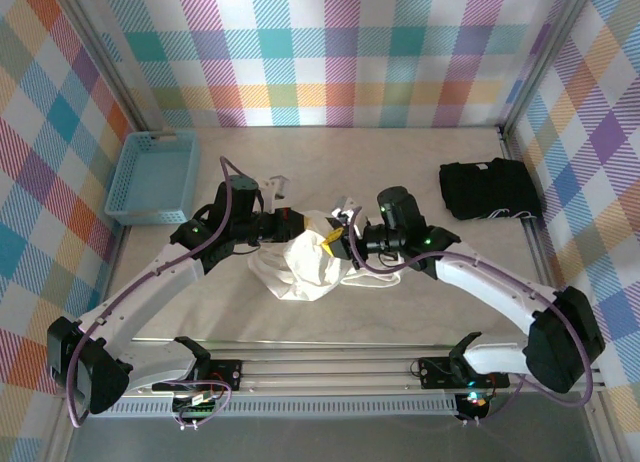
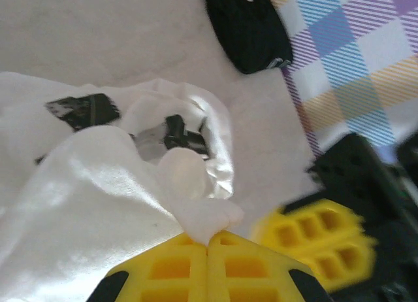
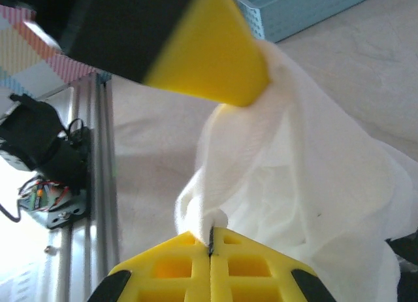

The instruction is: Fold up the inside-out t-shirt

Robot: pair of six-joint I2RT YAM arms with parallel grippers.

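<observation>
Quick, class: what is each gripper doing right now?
Left gripper: closed on the white t-shirt.
Right gripper: closed on the same t-shirt.

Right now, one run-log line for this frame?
left gripper: shut on t-shirt | right gripper: shut on t-shirt | t-shirt: bunched mid-table between both | fold: not yet done
</observation>
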